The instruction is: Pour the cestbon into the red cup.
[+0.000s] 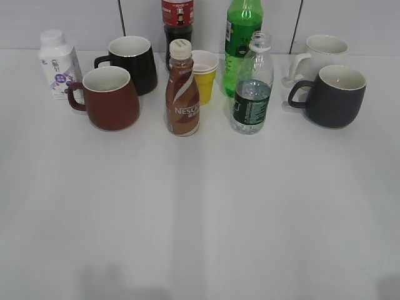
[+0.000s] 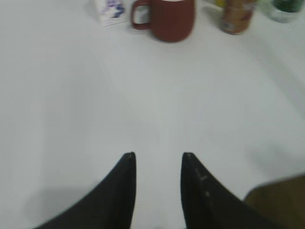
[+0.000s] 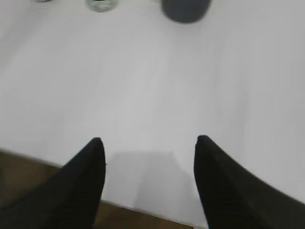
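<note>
Both end effectors gape empty, left [image 2: 157, 160] narrower, right [image 3: 150, 143] wide; four mugs, five bottles.

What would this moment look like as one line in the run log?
stage: not started | water bottle: upright, uncapped, untouched | red mug: upright, left of the coffee bottle | left gripper: open, empty | right gripper: open, empty

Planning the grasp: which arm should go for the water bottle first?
Probably the right. The bottle stands right of centre, and the right gripper, open and empty, already has its base ahead. The left gripper faces the red cup.
</note>
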Tool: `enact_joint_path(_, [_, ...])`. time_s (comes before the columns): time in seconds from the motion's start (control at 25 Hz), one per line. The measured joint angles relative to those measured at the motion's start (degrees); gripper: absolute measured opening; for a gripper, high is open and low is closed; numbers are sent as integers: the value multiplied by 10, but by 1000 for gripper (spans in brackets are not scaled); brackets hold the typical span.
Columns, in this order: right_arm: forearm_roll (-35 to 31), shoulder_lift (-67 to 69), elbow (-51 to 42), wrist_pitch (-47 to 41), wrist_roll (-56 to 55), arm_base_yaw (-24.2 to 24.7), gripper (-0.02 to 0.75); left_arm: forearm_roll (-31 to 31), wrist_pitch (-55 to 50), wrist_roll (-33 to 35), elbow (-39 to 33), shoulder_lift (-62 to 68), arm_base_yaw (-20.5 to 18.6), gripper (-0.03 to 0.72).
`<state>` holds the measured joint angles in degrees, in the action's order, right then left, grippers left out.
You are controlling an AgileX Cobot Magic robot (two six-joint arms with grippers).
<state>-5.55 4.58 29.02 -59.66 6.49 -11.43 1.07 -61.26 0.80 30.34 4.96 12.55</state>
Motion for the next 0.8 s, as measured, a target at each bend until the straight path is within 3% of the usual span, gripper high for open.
enact_joint_path(0.16, [0,-5,0,0,0,70,446,-1,0,0,0,0,-73,237])
enact_joint_path(0.28, [0,-26,0,1,0,86,446,-1,0,0,0,0,-103,237])
enact_joint_path(0.8, [-5,-51,-1,1,0,74,445,-1,0,0,-1,-53,-105,236])
